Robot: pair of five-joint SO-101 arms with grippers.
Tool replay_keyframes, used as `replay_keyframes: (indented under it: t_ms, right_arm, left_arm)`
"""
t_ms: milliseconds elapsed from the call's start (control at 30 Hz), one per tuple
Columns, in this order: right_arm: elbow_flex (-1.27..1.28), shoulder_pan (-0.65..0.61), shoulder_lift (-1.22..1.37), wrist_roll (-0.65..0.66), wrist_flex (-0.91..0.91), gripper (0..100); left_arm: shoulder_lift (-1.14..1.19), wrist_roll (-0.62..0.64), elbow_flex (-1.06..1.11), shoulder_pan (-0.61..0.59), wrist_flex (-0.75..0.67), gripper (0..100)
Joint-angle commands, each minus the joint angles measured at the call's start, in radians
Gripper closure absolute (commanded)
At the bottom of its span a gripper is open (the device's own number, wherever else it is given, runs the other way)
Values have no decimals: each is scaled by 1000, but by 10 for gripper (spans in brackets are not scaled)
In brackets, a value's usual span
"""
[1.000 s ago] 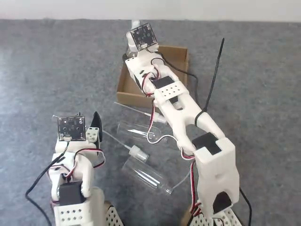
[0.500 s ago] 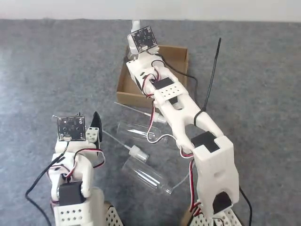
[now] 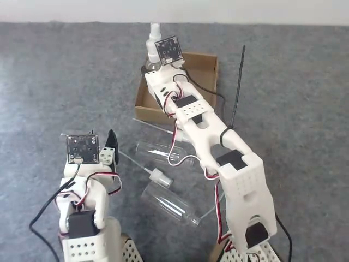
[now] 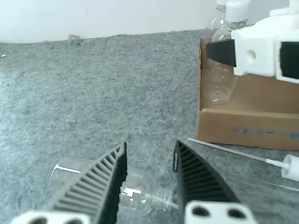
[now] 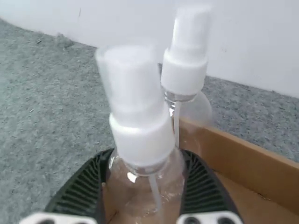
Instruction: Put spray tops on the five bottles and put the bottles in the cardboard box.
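My right gripper (image 5: 145, 165) is shut on a clear bottle with a white spray top (image 5: 140, 126), held upright over the far left corner of the cardboard box (image 3: 203, 64). A second capped bottle (image 5: 187, 65) stands just behind it in the box. The held bottle (image 3: 154, 42) sticks up past the right wrist in the high view. My left gripper (image 4: 150, 149) stands open low above an uncapped clear bottle (image 4: 135, 193) lying on the carpet. Another bottle lies between the two arms, and another bottle (image 3: 174, 203) lies nearer, by a spray top (image 3: 161, 177).
A loose spray top with a long tube (image 4: 289, 165) lies in front of the box's near wall (image 4: 247, 126). The right arm (image 3: 207, 125) stretches over the lying bottles. Grey carpet (image 3: 65, 82) spreads open on the left and right of the box.
The right arm has swung a little to the left with its bottle, and more of the spray top now shows above its wrist. The left arm has kept still.
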Motion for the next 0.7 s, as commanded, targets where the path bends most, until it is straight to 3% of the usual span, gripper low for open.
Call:
replay_keyframes:
  t_ms: [0, 233, 433, 667]
  right_arm:
    - [-55, -22, -19, 11, -19, 971]
    - [-55, -19, -18, 14, -15, 969]
    - [-49, -24, -13, 44, -12, 856]
    - [-51, -27, -22, 44, 56, 838]
  left_arm:
    - [-17, -5, -8, -2, -2, 848]
    - [-17, -5, -8, -3, -2, 848]
    - [-17, -5, -8, -3, -2, 848]
    - [-17, -5, -8, -5, -2, 848]
